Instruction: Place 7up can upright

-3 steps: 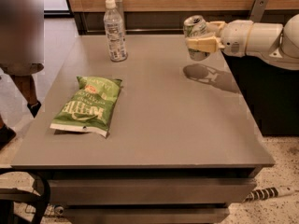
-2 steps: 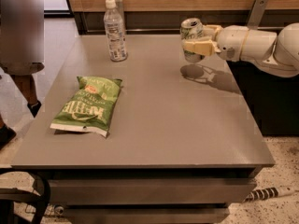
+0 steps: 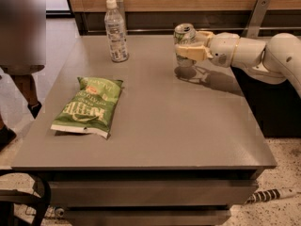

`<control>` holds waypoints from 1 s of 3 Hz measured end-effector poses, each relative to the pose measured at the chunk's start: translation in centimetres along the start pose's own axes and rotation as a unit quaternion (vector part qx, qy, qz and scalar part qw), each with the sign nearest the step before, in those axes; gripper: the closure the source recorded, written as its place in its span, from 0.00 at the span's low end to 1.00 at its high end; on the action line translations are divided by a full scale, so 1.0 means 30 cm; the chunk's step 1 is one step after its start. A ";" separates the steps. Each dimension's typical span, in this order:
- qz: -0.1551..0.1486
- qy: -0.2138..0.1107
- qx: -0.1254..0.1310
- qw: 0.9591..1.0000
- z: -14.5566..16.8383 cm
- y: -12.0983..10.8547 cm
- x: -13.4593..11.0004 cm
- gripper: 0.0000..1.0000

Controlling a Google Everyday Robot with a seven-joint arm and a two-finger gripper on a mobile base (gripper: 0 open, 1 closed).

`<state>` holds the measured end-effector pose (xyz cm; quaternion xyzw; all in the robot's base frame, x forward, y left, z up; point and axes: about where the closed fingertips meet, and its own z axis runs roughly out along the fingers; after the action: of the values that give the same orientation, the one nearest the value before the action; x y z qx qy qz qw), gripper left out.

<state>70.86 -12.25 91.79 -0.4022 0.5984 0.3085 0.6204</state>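
The 7up can point(image 3: 184, 33) is silver and green with a shiny top. It stands upright at the far right part of the grey table point(image 3: 155, 126), its base at or just above the surface. My gripper point(image 3: 188, 51) comes in from the right on a white arm, and its cream fingers point(image 3: 192, 52) are closed around the can's middle.
A clear water bottle point(image 3: 115, 31) with a white cap stands at the far left of the table. A green chip bag point(image 3: 89, 106) lies flat at the left. A blurred person stands beyond the left edge. A wood-panelled wall runs behind the table.
The gripper has moved left and down with the can in it, bringing the can closer to the table surface.
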 end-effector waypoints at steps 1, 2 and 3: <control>0.024 0.001 -0.003 1.000 0.020 0.026 0.070 1.00; 0.040 -0.009 0.008 0.999 -0.001 0.043 0.130 1.00; 0.055 -0.022 0.029 0.998 -0.044 0.060 0.183 1.00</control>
<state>69.17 -13.07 86.17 -0.3441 0.6146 0.3330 0.6269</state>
